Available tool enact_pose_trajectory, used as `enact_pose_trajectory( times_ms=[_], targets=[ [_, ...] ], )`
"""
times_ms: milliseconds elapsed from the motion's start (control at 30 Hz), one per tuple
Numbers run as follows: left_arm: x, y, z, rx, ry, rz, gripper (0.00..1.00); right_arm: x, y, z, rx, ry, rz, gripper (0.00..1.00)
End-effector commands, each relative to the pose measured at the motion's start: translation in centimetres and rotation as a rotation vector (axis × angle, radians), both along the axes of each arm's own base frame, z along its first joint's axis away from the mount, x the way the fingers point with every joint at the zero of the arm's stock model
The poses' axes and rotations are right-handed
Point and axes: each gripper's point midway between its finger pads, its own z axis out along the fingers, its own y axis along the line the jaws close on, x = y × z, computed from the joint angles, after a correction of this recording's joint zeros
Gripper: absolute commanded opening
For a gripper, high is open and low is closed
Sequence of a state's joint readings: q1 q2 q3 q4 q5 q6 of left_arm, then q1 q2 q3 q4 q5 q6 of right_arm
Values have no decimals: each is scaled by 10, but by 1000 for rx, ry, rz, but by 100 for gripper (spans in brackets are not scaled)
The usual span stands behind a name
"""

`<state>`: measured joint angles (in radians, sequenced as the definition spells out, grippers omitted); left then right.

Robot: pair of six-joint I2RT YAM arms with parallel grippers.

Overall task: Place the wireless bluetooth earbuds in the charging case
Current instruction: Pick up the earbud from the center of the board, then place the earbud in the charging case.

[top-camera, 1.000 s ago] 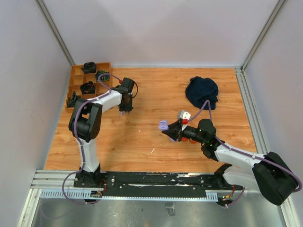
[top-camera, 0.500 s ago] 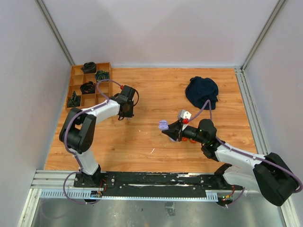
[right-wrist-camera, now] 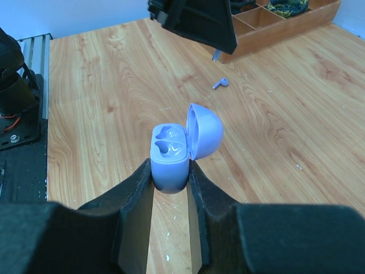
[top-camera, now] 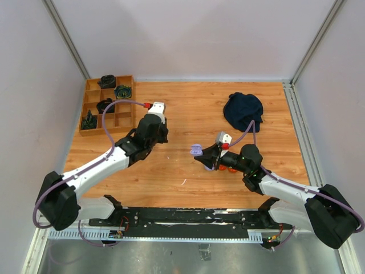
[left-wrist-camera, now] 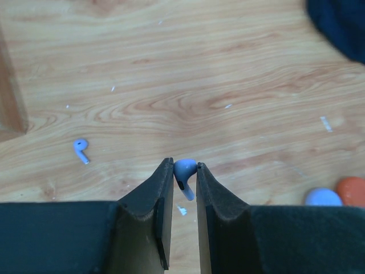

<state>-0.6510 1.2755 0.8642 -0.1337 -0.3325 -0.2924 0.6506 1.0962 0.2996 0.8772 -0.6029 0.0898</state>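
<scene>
**Item 1:** lilac earbud [left-wrist-camera: 183, 170], clamped head-up in the left gripper [left-wrist-camera: 185, 166], stem running back along the fingers.
**Item 2:** lilac charging case [right-wrist-camera: 170, 149], lid open, 2 empty sockets facing up, clamped in the right gripper [right-wrist-camera: 170, 171]; it lies to the left gripper's right.
**Item 3:** second earbud [left-wrist-camera: 80, 149], loose on the table [left-wrist-camera: 228, 68].
**Change:** the left arm has swung from the tray [top-camera: 92, 87] toward the case; the case has barely moved.

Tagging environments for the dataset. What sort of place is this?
Probably a lab robot cell: plain pale walls with metal corner framing box in a wooden tabletop, the left arm and right arm sit on a metal rail, and a compartmented tray stands at one corner.
</scene>
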Motion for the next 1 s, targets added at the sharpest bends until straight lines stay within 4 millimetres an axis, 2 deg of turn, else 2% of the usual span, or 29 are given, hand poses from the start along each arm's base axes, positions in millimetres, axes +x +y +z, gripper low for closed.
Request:
enact_pose_trajectory(
  times_ms=[0, 300, 567, 833, 967],
  targets=[
    [-7, -15, 42, -86, -155, -29, 22, 2, -2, 18, 51, -47, 8, 10],
    [-53, -59, 88, -164, -321, -209, 23, 3, -3, 33, 93, -108, -5, 8],
    [-90, -86, 121, -235, -443, -343, 23, 5, -10, 47, 155, -231, -42, 6],
    [-117, -101, 138, -256, -517, -433, 24, 5, -10, 58, 206, -325, -45, 5],
    [-126, -112, 137, -246, -544, -482, 24, 5, -8, 63, 228, -340, -36, 5]
  ],
)
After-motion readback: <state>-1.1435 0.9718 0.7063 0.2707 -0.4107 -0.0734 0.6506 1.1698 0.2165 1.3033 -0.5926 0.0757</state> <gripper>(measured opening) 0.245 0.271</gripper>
